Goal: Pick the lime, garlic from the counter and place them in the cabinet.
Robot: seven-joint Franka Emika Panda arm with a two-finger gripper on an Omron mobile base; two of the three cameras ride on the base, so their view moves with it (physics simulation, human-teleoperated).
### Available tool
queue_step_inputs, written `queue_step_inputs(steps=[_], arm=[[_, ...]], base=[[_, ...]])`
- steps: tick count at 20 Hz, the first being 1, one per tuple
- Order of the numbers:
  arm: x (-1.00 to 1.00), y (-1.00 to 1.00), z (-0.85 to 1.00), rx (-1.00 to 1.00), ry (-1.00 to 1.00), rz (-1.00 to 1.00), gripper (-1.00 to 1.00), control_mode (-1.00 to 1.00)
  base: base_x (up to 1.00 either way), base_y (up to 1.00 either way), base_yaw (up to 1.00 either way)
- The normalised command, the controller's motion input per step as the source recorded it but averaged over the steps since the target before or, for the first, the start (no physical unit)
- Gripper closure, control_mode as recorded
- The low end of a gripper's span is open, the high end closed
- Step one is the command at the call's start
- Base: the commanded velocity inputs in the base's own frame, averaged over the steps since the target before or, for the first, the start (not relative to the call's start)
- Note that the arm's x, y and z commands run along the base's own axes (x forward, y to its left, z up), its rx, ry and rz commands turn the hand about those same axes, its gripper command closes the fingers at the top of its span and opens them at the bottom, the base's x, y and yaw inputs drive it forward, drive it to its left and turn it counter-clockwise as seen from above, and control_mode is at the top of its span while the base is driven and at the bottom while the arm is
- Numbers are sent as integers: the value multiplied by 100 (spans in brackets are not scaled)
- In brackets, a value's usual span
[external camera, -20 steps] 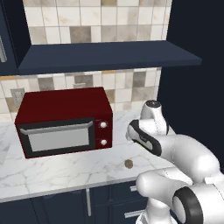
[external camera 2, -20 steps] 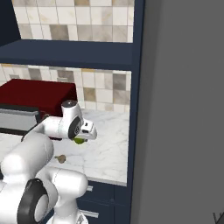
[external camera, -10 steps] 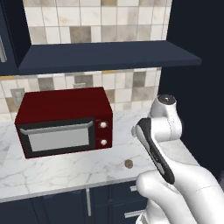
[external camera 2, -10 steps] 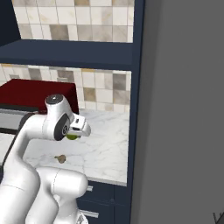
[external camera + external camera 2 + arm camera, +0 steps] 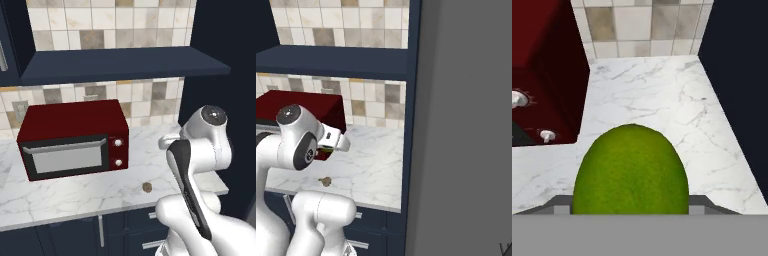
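The lime is bright green and looms large at the bottom of the hand view, with my gripper shut on it above the counter. From the right base view, the gripper hangs beside the microwave with a sliver of the lime showing under the hand. The garlic, a tiny tan lump, lies on the marble counter near its front edge; it is also the small lump below my hand. The open navy cabinet shelf runs overhead.
A red microwave stands on the counter's left part, its knobs close to my hand's left. A tall dark navy side panel bounds the counter on the right. Tiled wall backs the shelf.
The arm has straightened upward and its upper joint has swung right in the left base view. The hand with the lime has risen and drawn back slightly toward the robot. The garlic has stayed put.
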Motion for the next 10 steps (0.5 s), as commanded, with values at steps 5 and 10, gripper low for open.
queue_step_inputs(steps=[5, 10], arm=[[-18, 0, 100, 0, -2, -10, 100, -100], [0, 0, 100, 0, 0, -11, 100, -100]], base=[[0, 0, 0], [0, 0, 0]])
